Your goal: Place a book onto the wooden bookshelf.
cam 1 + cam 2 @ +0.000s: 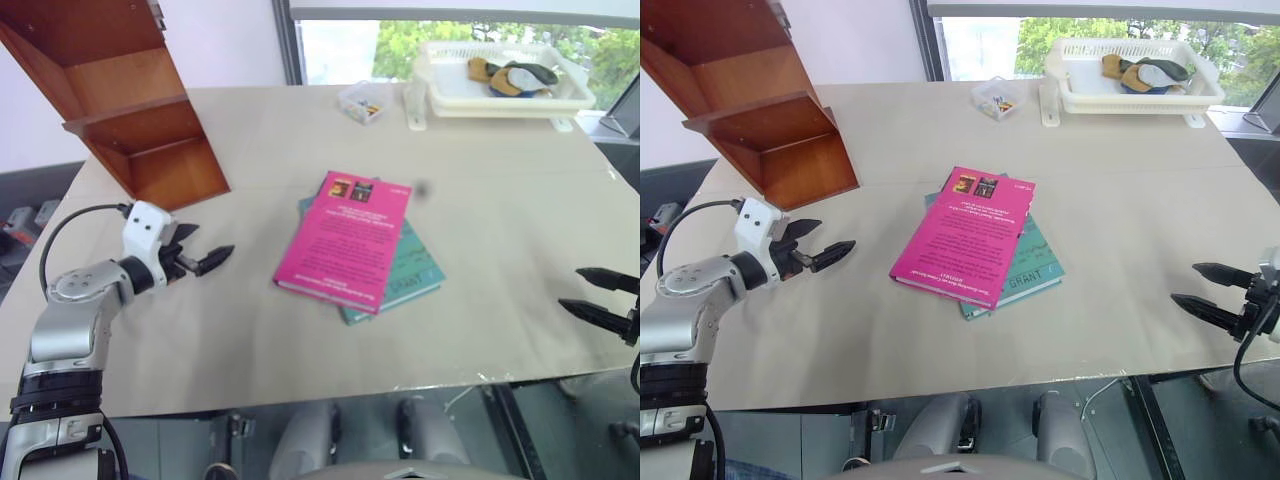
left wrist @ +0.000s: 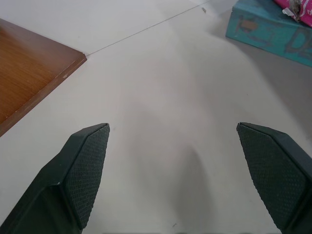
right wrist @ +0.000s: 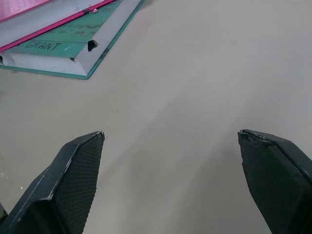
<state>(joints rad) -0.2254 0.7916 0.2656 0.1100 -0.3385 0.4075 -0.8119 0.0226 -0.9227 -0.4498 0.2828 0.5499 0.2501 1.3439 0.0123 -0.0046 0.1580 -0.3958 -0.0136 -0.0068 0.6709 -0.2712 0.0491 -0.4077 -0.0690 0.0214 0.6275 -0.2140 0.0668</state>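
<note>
Beige table (image 1: pixel 300 130), pale wall (image 1: pixel 230 40), bright window (image 1: pixel 340 50), green trees outside (image 1: pixel 420 32)

Open table (image 1: pixel 250 330) surface is lying bare on both sides of the book (image 1: pixel 345 240), which is resting on a teal-green book (image 1: pixel 410 270) at mid-table; the left gripper (image 1: pixel 205 255), fingers apart, is facing it across unobstructed cloth, and the right gripper (image 1: pixel 1205 290), fingers apart, likewise from the other side. The wooden bookshelf (image 1: pixel 130 100) is standing left of and beyond the book, well apart. A small clear box (image 1: pixel 365 102) and white basket (image 1: pixel 500 95) are occupying the far edge beyond the book.
</note>
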